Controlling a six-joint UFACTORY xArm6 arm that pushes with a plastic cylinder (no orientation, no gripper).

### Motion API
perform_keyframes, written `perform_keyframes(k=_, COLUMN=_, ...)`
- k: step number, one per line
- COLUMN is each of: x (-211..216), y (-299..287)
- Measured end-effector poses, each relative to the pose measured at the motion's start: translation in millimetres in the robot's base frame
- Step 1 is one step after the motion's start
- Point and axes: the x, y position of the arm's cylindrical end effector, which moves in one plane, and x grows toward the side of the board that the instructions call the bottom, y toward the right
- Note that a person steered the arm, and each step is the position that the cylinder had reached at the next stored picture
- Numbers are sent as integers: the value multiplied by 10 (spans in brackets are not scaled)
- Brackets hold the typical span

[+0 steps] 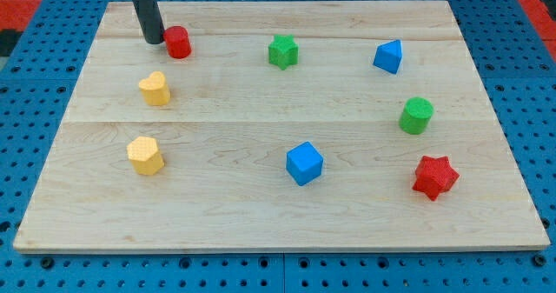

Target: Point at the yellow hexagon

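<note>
Yellow hexagon [145, 155] sits near the left edge of the wooden counter [261, 206], toward the near side, alone with bare wood around it.

Camera view: my tip [155, 41] stands at the far left of the counter, touching or just beside a red cylinder [178, 43] on its right. There are no fingers on this arm, only the rod, so nothing is apart or clamped. Between the tip and the hexagon lies a yellow heart-shaped block [155, 89], nearer the tip than the target is. Further right are a green star [282, 51], a blue block with a slanted top [389, 56], a green cylinder [416, 116], a blue cube [304, 163] and a red star [434, 176], all well apart from the target.

Risks, as I judge them: a straight path toward the near side would knock the yellow heart, possibly into the hexagon; the two yellow blocks could be confused; pulling away carelessly could drag the red cylinder; overshooting would shove the hexagon instead of pointing at it
</note>
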Motion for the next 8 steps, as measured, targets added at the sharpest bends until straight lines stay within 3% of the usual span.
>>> perform_keyframes(k=2, x=-16, y=-8)
perform_keyframes(k=6, x=-372, y=-1172)
perform_keyframes(k=7, x=-372, y=-1172)
perform_keyframes(k=8, x=-103, y=-1171)
